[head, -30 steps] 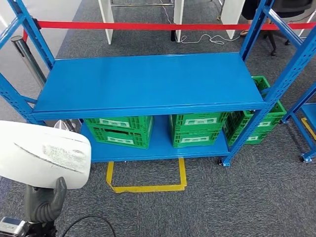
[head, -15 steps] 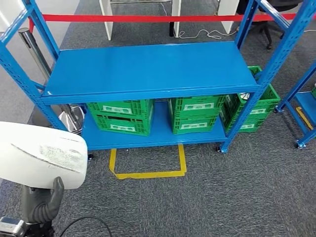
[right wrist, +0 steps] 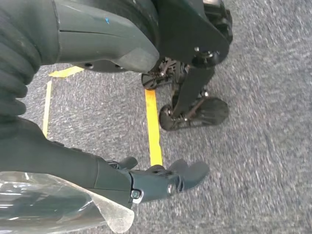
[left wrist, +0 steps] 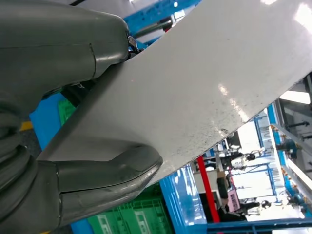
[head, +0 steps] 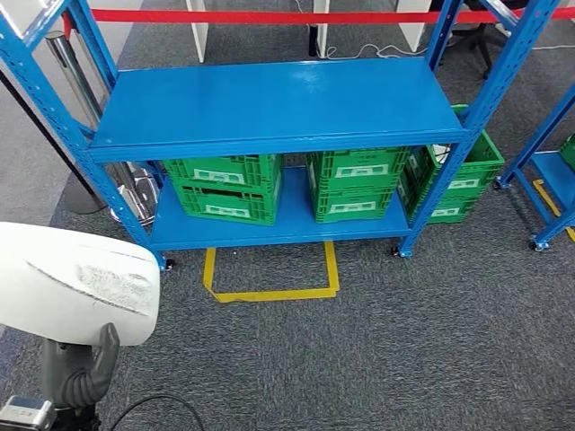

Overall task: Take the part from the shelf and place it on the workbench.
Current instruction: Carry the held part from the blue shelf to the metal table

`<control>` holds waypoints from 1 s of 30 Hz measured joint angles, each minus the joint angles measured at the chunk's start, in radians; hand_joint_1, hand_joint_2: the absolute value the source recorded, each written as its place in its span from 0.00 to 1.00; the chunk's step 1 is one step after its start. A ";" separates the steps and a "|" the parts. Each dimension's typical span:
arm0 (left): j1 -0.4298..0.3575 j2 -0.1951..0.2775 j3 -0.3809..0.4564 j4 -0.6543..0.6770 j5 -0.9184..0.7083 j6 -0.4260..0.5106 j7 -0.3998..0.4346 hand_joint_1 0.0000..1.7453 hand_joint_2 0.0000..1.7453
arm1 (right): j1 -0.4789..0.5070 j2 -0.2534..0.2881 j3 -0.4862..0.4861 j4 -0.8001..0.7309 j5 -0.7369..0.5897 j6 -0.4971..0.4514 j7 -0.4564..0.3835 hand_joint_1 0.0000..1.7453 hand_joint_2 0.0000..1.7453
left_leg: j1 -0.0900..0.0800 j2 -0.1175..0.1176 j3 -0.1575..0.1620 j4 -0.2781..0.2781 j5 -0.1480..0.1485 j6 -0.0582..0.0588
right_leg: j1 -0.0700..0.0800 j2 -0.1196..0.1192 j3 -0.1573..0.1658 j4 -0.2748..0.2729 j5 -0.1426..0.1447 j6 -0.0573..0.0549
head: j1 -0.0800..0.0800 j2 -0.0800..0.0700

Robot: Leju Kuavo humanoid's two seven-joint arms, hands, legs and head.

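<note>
Head view: left hand [head: 78, 373] at lower left grips the part [head: 75, 283] — a smooth white glossy panel, rounded at its end, with scuffed grey speckling on the surface. Grey ribbed thumb wraps up against its underside. Left wrist view shows the same part [left wrist: 206, 92] as a flat pale sheet with fine dark specks, clamped between thick matte-grey fingers [left wrist: 107, 178] on both faces. Part is off the shelf [head: 278, 103], held well in front of it. Shelf is a blue painted metal rack with perforated uprights, flat smooth top deck bare, lower deck carrying green plastic lattice crates [head: 227, 187] with white labels; another green crate [head: 468, 175] sits just past the right upright. Yellow tape outline [head: 271, 283] on coarse grey carpet [head: 407, 350] in front of the rack, red barrier strip [head: 271, 16] behind. Right wrist view: right hand [right wrist: 162, 178] hangs over carpet, dark fingers extended and slightly apart, holding nothing — crinkled clear plastic film [right wrist: 55, 204] wraps the wrist.
</note>
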 joint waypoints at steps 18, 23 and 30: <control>0.012 0.001 0.002 -0.040 0.027 0.006 0.000 1.00 1.00 | 0.000 -0.003 0.032 0.000 0.012 -0.004 0.003 0.00 1.00 | -0.013 -0.030 -0.186 0.033 0.128 0.002 | -0.005 0.036 0.153 -0.059 -0.100 -0.019 | 0.004 0.000; 0.013 0.024 -0.004 -0.046 0.021 0.056 0.000 1.00 1.00 | -0.002 -0.002 0.045 0.000 0.025 -0.008 -0.008 0.00 1.00 | 0.005 -0.010 -0.249 0.296 -0.019 -0.031 | -0.008 -0.025 0.123 -0.051 -0.083 -0.033 | -0.002 0.000; 0.020 0.047 -0.010 -0.062 -0.017 0.099 0.000 1.00 1.00 | -0.009 0.001 0.076 -0.001 0.037 -0.010 -0.014 0.00 1.00 | 0.000 0.061 -0.066 0.021 0.053 -0.016 | -0.002 -0.089 0.106 -0.025 -0.078 -0.008 | -0.004 0.000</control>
